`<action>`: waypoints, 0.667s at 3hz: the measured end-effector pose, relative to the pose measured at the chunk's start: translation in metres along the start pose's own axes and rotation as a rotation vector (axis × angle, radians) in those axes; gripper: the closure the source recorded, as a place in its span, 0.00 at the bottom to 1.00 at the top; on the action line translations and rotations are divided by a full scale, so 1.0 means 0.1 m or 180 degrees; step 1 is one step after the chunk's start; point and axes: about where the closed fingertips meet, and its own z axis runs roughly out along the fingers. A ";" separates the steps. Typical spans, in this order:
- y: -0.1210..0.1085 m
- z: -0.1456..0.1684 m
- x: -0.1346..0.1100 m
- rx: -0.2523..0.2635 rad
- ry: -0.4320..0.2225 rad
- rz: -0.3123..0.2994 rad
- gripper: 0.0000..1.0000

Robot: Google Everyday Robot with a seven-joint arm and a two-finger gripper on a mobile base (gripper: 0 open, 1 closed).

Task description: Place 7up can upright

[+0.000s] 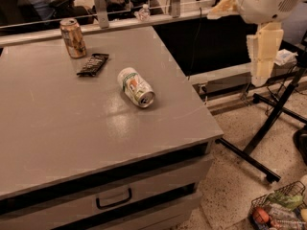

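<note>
The 7up can (pixel 136 87) lies on its side near the middle of the grey table (pixel 57 128), its silver top pointing toward the front right. It is pale green-white with green lettering and a red-orange spot. My gripper (pixel 261 56) hangs from the white arm (pixel 266 4) at the upper right, off the table's right edge and well apart from the can. It holds nothing that I can see.
A gold-brown can (pixel 73 37) stands upright at the back left, with a black snack bar (pixel 92 64) beside it. A rail with a small bottle (pixel 143 12) runs behind the table. A black stand (pixel 268 123) and a wire basket (pixel 280 210) are on the floor at right.
</note>
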 end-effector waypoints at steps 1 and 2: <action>-0.11 0.26 -0.05 -0.0153 -0.0040 -0.0602 0.00; -0.03 0.51 -0.09 -0.0382 0.0049 -0.1174 0.00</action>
